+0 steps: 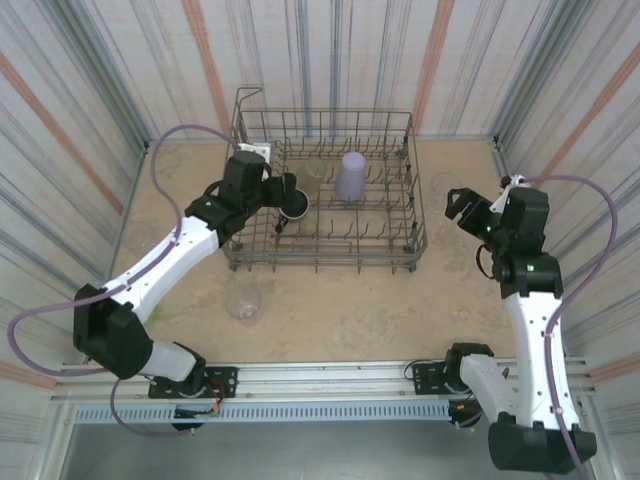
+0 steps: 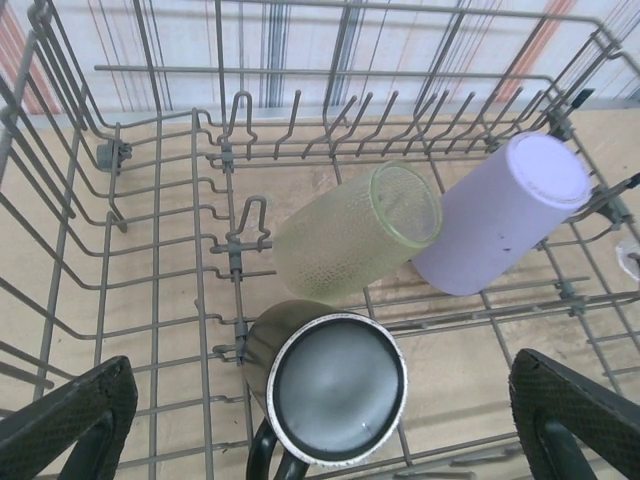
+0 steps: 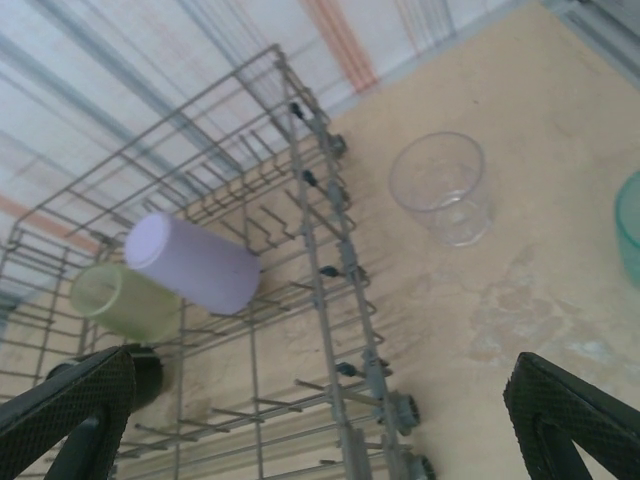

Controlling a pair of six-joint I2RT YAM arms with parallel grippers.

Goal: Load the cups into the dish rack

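Cups lean in the dish rack (image 1: 320, 262): a lavender cup (image 2: 505, 215), a yellow cup (image 2: 355, 235) just beside it, and a dark mug (image 2: 335, 385) near them. The left gripper (image 1: 287, 192) hangs over the mug, jaws wide open, not touching it. The right gripper (image 1: 462, 208) is wide open too, holding nothing. A clear cup (image 3: 442, 188) and a teal cup (image 3: 630, 225) sit on the table (image 1: 350, 320) beside the rack.

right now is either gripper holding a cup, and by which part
Nothing is held. The left gripper is open over the dark mug in the dish rack; the right gripper is open beside the rack.
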